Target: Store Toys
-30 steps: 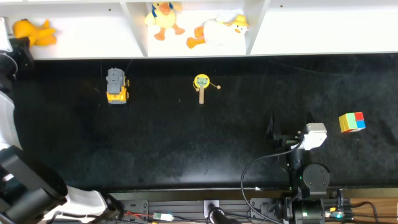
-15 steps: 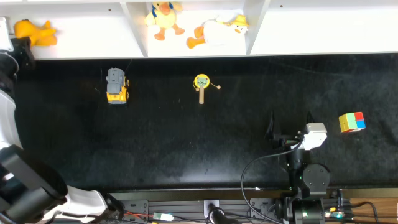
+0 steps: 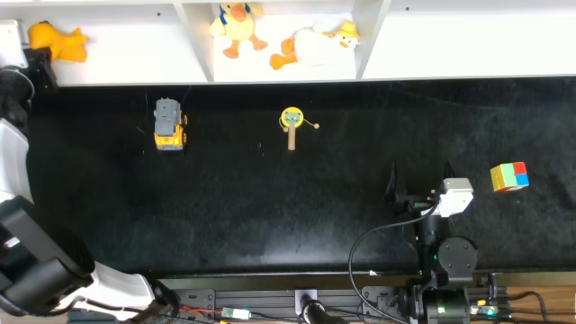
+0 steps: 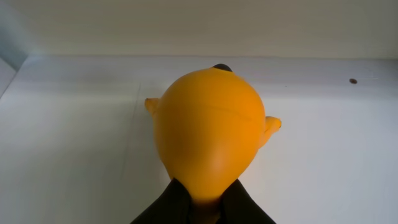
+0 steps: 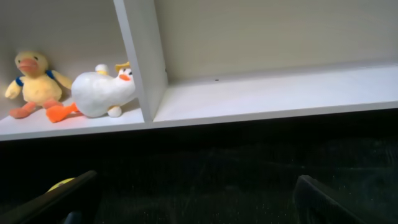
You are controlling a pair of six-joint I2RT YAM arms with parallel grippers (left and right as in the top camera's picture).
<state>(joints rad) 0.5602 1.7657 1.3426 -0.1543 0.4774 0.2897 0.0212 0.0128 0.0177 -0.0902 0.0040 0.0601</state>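
Open shelf bay (image 4: 74, 124): pincer (image 4: 205, 200) seemingly grips orange toy (image 4: 208, 130).

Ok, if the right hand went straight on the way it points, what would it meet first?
Probably the shelf, at its front edge beside the divider. The mat ahead of the right hand looks free. Whether it would clear that edge is unclear, since height is hard to judge.

A desk (image 3: 270, 207) covered in black matting meets a white shelf unit (image 3: 450, 54) along its far edge. Upright dividers (image 5: 142, 62) split it into open compartments with pale back walls (image 5: 280, 31), evenly lit.
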